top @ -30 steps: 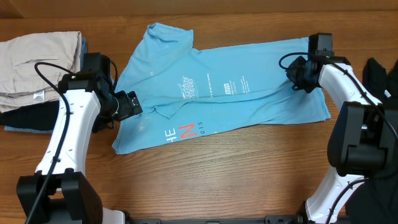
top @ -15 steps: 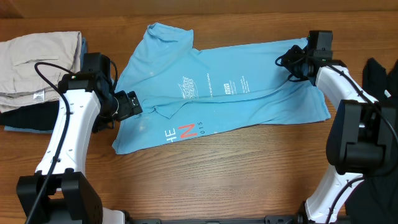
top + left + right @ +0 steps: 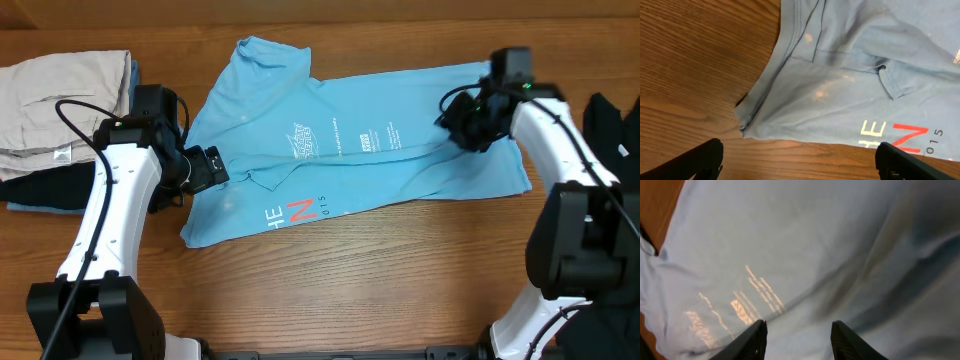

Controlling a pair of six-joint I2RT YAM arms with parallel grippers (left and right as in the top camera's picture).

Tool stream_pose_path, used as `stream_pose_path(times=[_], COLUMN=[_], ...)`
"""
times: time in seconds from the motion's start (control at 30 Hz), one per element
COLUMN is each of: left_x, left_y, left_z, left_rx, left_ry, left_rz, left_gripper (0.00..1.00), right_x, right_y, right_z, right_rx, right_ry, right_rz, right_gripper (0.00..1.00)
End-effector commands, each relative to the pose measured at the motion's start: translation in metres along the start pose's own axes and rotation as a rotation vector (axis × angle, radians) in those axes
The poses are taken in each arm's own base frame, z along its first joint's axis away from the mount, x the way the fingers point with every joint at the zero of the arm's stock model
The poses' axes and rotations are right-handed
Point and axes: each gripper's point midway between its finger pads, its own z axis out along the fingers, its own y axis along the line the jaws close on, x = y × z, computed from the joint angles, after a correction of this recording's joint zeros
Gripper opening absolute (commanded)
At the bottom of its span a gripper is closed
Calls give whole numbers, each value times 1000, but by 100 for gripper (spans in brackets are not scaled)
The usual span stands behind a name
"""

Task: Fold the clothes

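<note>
The clothes, a light blue T-shirt with white lettering and a red N, lie spread on the wooden table, one part folded over the chest. My left gripper hovers at the shirt's left edge, jaws wide open. In the left wrist view its gripper has only bare wood between the fingers, and the shirt's hem lies just ahead. My right gripper is over the shirt's right part. The right wrist view shows that gripper with fingers apart above blue cloth, clamping nothing.
A beige folded garment lies at the far left on a dark one. A black garment sits at the right edge. Bare wood runs along the front of the table.
My right gripper has moved from the shirt's right edge inward to the left, and its jaws have spread apart. The left arm and the shirt have stayed put.
</note>
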Motion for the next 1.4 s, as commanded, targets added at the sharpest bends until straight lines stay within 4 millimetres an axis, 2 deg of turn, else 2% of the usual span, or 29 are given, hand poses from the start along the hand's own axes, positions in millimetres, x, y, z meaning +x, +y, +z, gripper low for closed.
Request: stream_pose_path(times=[0.0, 0.07, 0.2, 0.43, 0.6, 0.87, 0.97, 1.07, 1.1, 1.13, 1.17, 1.23, 1.27, 1.37], left_x=[3, 3, 3, 3, 3, 3, 3, 3, 3, 3, 3, 3, 3, 3], left_y=[-4, -4, -4, -4, -4, -4, -4, -4, -4, -4, -4, -4, -4, -4], left_z=[3, 3, 3, 3, 3, 3, 3, 3, 3, 3, 3, 3, 3, 3], left_rx=[4, 4, 4, 4, 4, 4, 4, 4, 5, 4, 4, 4, 4, 4], left_ry=[10, 11, 10, 10, 10, 11, 11, 10, 11, 10, 11, 11, 10, 11], left_rz=[12, 12, 12, 12, 12, 13, 12, 12, 13, 12, 12, 12, 12, 12], left_gripper=[100, 100, 100, 100, 100, 100, 100, 100, 100, 100, 100, 100, 100, 100], right_x=[22, 29, 29, 27, 20, 3, -4, -1, -2, -14, -26, -40, -44, -44], right_y=[0, -9, -15, -17, 11, 31, 58, 96, 103, 100, 88, 57, 38, 13], right_z=[24, 32, 36, 50, 50, 47, 43, 27, 14, -1, -13, -24, -26, -21], right_rx=[21, 85, 130, 84, -51, -128, -226, -356, -355, -273, -156, 54, 161, 255], right_ry=[17, -9, -42, -77, -79, -149, -188, -202, -204, -240, -286, -333, -344, -310], right_rz=[90, 132, 157, 170, 141, 105, -27, -389, -465, -465, -435, -396, -407, -422], right_gripper=[46, 46, 46, 42, 38, 41, 47, 48, 48, 47, 47, 37, 34, 29])
